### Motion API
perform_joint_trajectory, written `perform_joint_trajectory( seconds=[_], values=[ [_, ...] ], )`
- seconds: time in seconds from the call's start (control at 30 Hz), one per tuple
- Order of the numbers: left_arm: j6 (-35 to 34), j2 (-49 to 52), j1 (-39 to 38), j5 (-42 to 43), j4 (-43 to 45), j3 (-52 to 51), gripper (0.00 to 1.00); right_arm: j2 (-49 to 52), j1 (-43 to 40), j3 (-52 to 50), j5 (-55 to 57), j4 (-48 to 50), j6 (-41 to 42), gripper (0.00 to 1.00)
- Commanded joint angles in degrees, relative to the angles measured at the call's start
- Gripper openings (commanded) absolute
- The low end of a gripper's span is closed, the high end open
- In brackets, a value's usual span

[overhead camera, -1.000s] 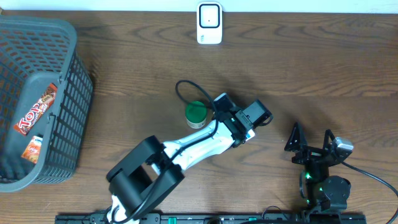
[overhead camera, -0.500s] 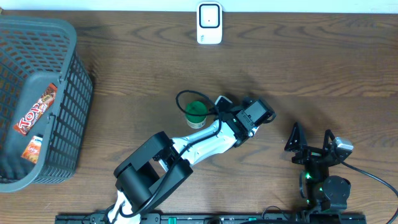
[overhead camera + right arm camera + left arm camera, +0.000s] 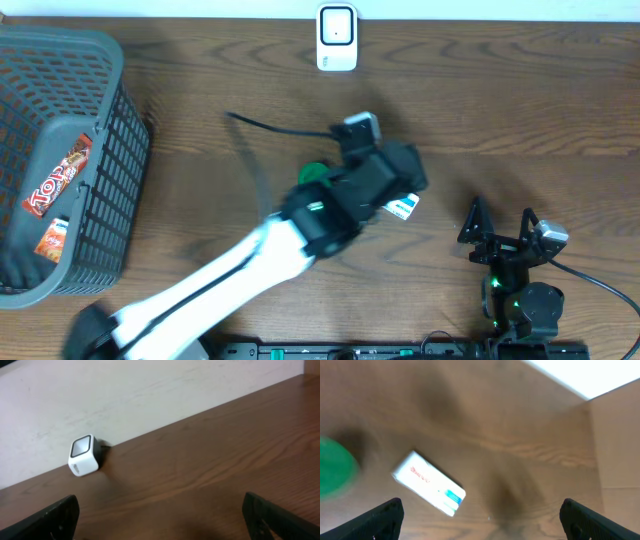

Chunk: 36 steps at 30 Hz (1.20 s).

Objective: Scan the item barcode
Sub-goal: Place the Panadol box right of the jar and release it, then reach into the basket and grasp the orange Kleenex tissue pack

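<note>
The small white box (image 3: pixel 429 482) — your item — lies flat on the table (image 3: pixel 520 110), gripped by nothing, just beside the green-lidded tub (image 3: pixel 314 176). The grey basket (image 3: pixel 128 170) at the far left holds a snack bar (image 3: pixel 58 176), likely stock awaiting its turn. Your left gripper (image 3: pixel 482 519) hangs over the box, fingers spread wide with nothing between them. Your right gripper (image 3: pixel 162 517), equally spread and empty, sits near the front edge. The white scanner (image 3: pixel 84 455) stands at the back edge, well apart from the box — yet I judge the scan already done. The surface is dark, bare wood grain; behind it rises a pale wall (image 3: pixel 150 390).
</note>
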Motion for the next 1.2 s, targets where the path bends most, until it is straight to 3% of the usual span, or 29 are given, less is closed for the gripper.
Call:
perform_joint_trajectory(
  seconds=[0.0,0.07,0.13,0.17,0.27,0.43,0.53,0.77,1.17],
  values=[
    [20.52,-12.90,7.28,-1.70,-4.39,0.48,0.99,-0.31,-0.35,-0.07,0.15,-0.20,-0.72,0.99],
    [23.37,-17.99,12.11,-1.68,-6.34,0.50,0.99,-0.31,-0.35,-0.07,0.15,-0.20,-0.72,0.99],
    [25.59,-25.79,22.99,-1.64,-10.01,0.72,0.99,-0.31,-0.35,-0.07,0.15,-0.20,-0.72,0.99],
    [26.43,-30.34,31.91,-1.64,-13.00,1.38,0.99,-0.31,-0.35,-0.07,0.15,-0.20,-0.72,0.99],
    [28.61,-35.41,45.16,-1.64,-17.05,3.02,0.99,-0.31,-0.35,-0.07,0.15,-0.20,-0.72,0.99],
    [28.83,-37.97,67.36,-1.64,-22.82,5.84,0.99,-0.31,-0.35,-0.07,0.15,-0.20,-0.72,0.99],
    [27.58,-36.06,76.30,-1.38,-24.61,5.84,0.99,-0.31,-0.35,-0.07,0.15,-0.17,-0.72,0.99],
    [27.61,-26.88,86.97,-0.39,-26.23,5.84,0.99,-0.31,-0.35,-0.07,0.15,-0.20,-0.72,0.99],
    [27.58,-10.23,93.57,-0.39,-32.68,5.81,1.00,-0.31,-0.35,-0.07,0.15,-0.17,-0.72,0.99]
  ],
)
